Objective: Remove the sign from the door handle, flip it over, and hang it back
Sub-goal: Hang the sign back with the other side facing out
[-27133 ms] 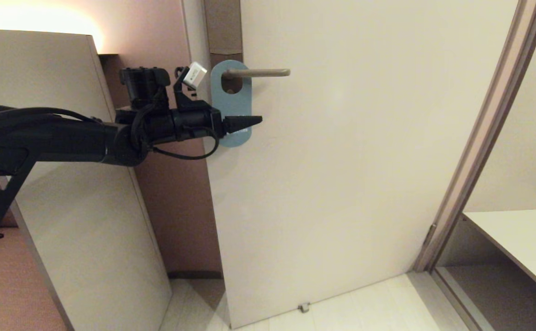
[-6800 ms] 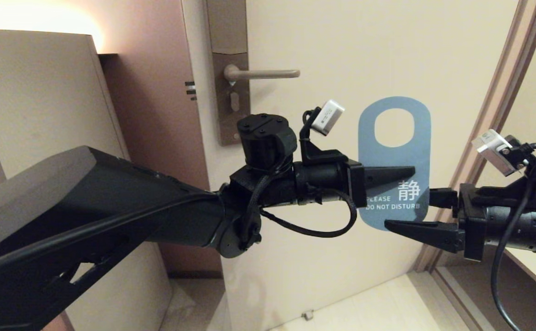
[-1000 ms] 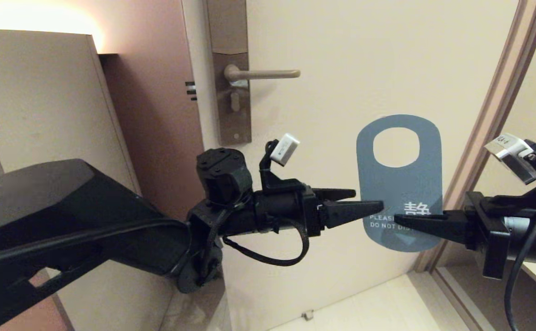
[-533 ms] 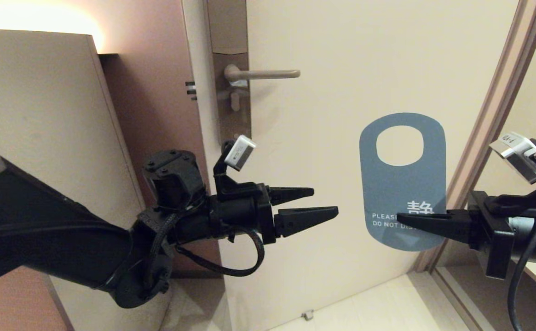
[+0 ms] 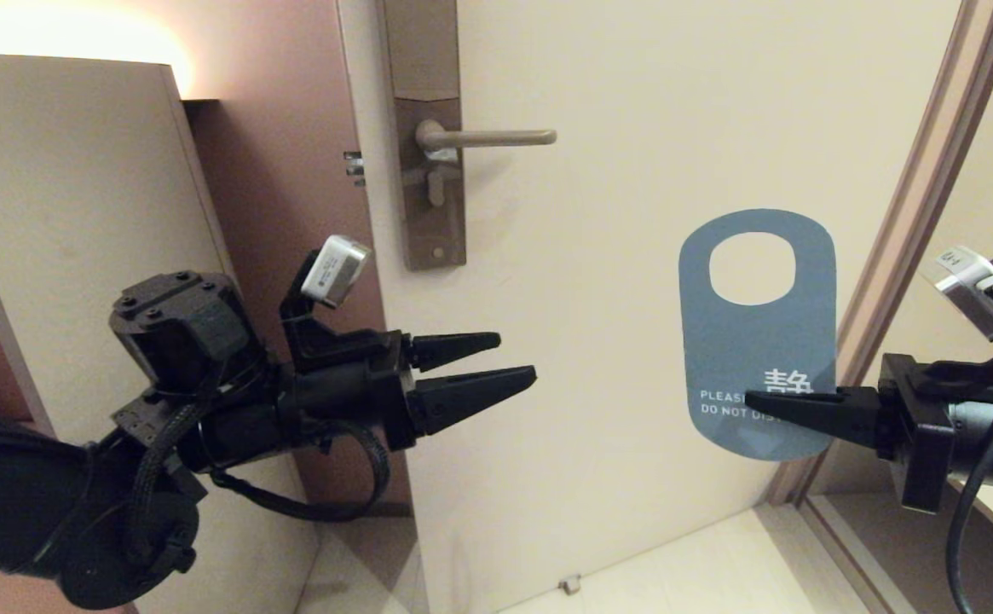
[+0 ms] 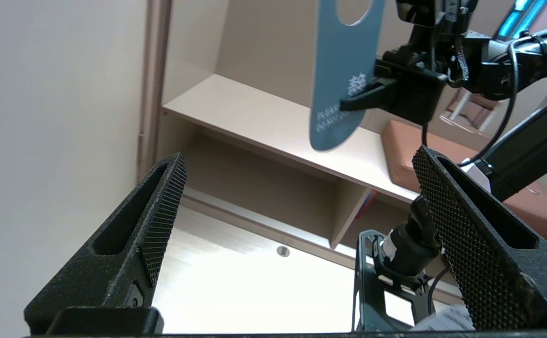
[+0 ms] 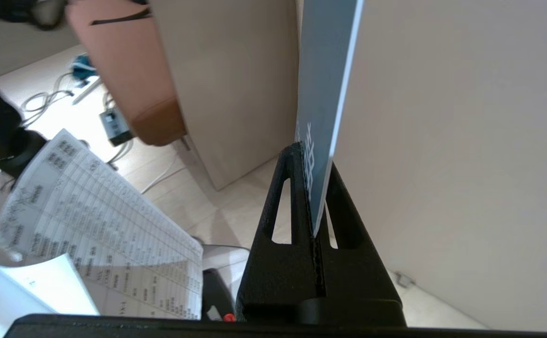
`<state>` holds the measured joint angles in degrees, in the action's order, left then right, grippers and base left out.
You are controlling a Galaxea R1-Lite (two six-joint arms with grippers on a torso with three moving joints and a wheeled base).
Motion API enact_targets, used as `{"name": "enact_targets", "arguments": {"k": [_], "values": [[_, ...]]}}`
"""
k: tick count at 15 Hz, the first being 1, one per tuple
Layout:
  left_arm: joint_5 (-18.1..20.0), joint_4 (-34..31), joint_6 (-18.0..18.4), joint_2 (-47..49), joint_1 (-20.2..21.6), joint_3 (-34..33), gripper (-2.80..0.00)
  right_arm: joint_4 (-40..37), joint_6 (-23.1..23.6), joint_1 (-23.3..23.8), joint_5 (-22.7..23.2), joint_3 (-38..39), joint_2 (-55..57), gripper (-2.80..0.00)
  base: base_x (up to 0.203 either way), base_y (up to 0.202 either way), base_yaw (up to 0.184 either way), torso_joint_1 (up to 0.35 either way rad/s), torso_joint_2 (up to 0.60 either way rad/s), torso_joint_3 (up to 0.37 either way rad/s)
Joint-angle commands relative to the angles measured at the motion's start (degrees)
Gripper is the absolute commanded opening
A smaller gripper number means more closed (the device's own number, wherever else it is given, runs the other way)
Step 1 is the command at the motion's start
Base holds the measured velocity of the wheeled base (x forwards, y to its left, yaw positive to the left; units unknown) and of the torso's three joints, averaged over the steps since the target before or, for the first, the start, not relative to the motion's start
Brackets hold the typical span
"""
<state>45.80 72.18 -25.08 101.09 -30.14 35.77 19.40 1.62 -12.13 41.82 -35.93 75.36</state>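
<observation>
Sign: the flat blue card hanger with rounded ends and an oval hole (image 5: 756,341) stands upright in the air in front of the pale door (image 5: 649,170), blue "PLEASE DO NOT DISTURB" face toward the head camera, the hole at the top.
Right gripper: the black two-fingered right gripper (image 5: 760,399) comes in from the right and is clamped on the sign's lower part, one finger across the printed words; the right wrist view shows the card's edge (image 7: 322,141) pinched between the two fingers (image 7: 278,206), with the rest of the card rising above them.
Left gripper: the black left gripper (image 5: 509,362) hangs to the left of the sign, well apart from it, fingers spread and gripping nothing; through its wrist camera the sign (image 6: 343,84) and the right gripper (image 6: 348,105) show beyond the gap between its textured pads (image 6: 165,211).
Door handle: the slim grey-beige metal lever (image 5: 487,136) sticks out horizontally from a tall brownish lock plate (image 5: 430,170), above the left gripper and up and to the left of the sign, bare, with nothing hung on it.
Sign to handle: well apart, the card lower than the lever and past its free end.
</observation>
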Motion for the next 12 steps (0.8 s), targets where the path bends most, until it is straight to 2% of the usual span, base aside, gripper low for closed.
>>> {"name": "enact_targets", "arguments": {"k": [1,4,5,9,10,12], "values": [[0.3,0.4,0.0,-4.0,1.1,-3.0,0.0,0.1,0.0,0.4,-0.2,0.6,-0.9,-2.8,0.0,0.0,0.0,0.0,0.0,0.0],[0.2,0.4,2.6,-7.4,1.9,-7.6,0.0,0.1,0.0,1.4,-0.3,1.7,-1.8,-2.8,0.0,0.0,0.0,0.0,0.0,0.0],[0.1,0.4,3.5,-8.4,2.2,-8.8,-2.8,0.1,0.0,1.6,-0.3,1.8,-2.1,-2.8,0.0,0.0,0.0,0.0,0.0,0.0],[-1.5,0.4,4.2,-12.9,4.5,-12.5,-2.8,0.1,0.0,1.8,-0.7,2.6,-2.7,-2.8,0.0,0.0,0.0,0.0,0.0,0.0],[-2.3,0.3,5.3,-13.8,5.7,-13.7,-2.8,0.2,0.0,1.8,-1.3,2.8,-2.8,-2.8,0.0,0.0,0.0,0.0,0.0,0.0],[-4.9,-0.8,10.5,-15.8,8.8,-16.0,-2.8,0.1,0.0,1.8,-2.2,3.0,-3.1,-2.8,0.0,0.0,0.0,0.0,0.0,0.0]]}}
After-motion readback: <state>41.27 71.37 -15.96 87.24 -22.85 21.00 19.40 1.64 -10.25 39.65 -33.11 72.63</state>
